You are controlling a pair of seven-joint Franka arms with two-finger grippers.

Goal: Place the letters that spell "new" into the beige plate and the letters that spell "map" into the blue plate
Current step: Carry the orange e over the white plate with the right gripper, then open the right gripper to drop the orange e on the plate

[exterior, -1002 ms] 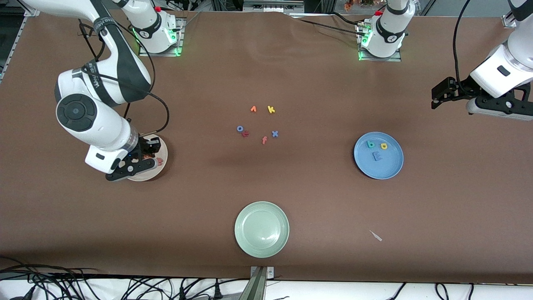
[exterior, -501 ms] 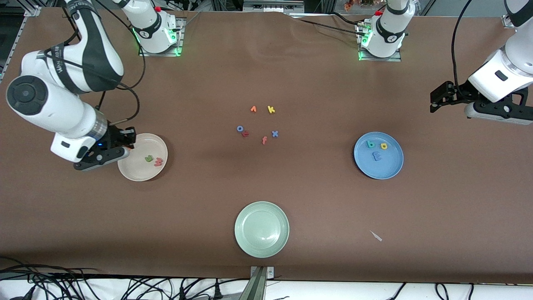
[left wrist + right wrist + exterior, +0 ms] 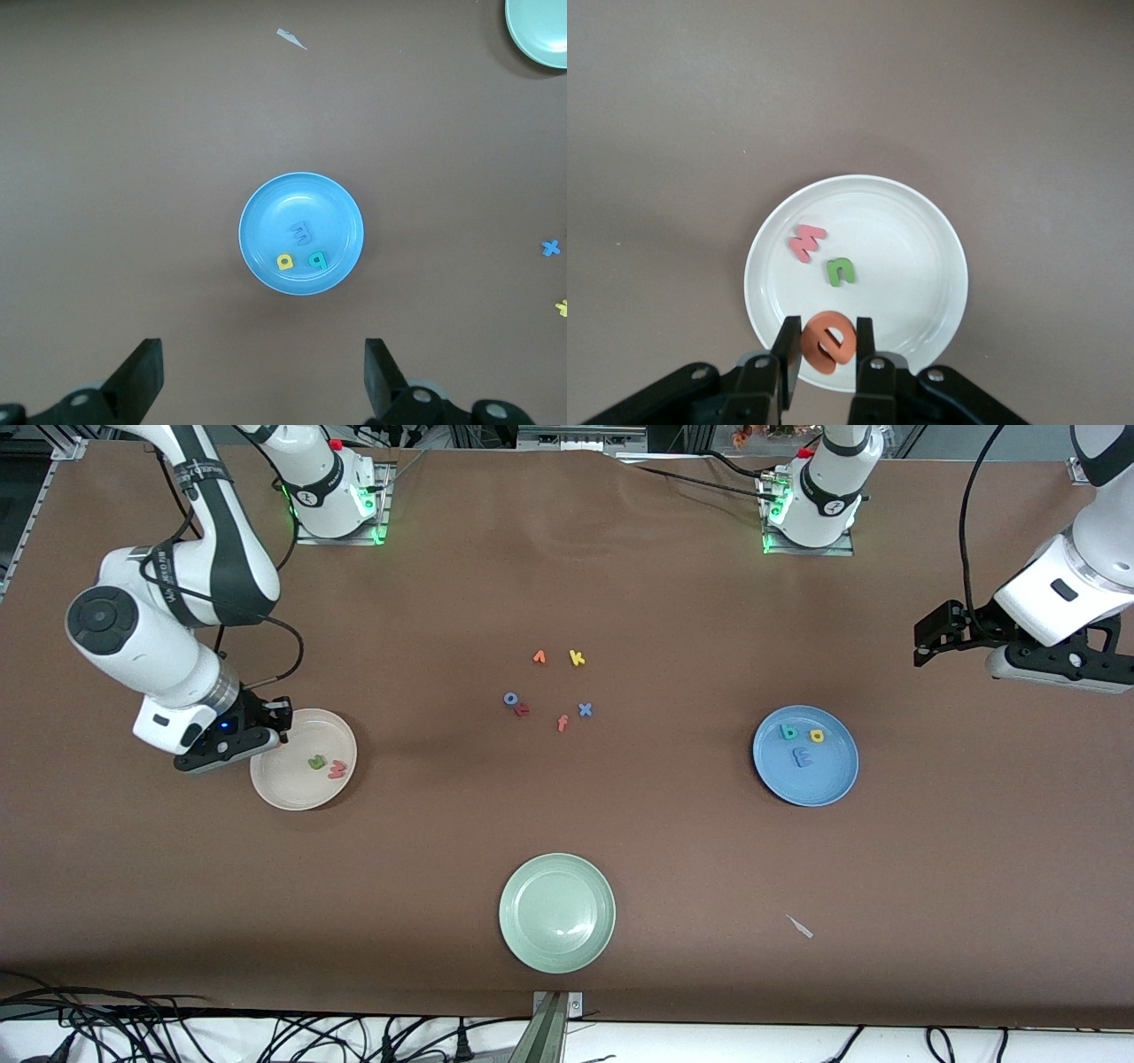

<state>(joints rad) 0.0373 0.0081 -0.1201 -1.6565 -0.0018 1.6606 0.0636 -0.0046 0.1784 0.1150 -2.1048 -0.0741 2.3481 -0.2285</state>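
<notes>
1. Front view is showing the brown surface (image 3: 673,850) carrying three plates, with the right arm reaching over the beige plate (image 3: 303,759) at its own end and the left arm waiting, raised above bare surface near the blue plate (image 3: 805,755).
2. Nearest the front camera, a pale green plate (image 3: 557,912) is sitting unused.
3. In the blue plate, the periwinkle "m" (image 3: 803,758), teal "p" (image 3: 788,732) and yellow "a" (image 3: 817,736) are lying apart from each other, so that word looks finished.
4. In the beige plate, the olive-green "n" (image 3: 842,271) and salmon-red "w" (image 3: 806,242) are resting side by side.
5. The right tool (image 3: 827,354) is hovering over the beige plate's rim, pinching the orange "e" (image 3: 829,340) flat between its closed fingers; how high it is hanging above the plate is hard to judge.
6. The left tool (image 3: 263,376) is standing wide open and holding nothing.
7. Leftover letters (image 3: 549,686) are lying in a loose cluster at mid-surface, well apart from all plates.
8. Being thin foam, the "e" is probably very light, soft and slightly springy, so gripping across its outer edges suits it, and it may cling to a finger on release.
</notes>
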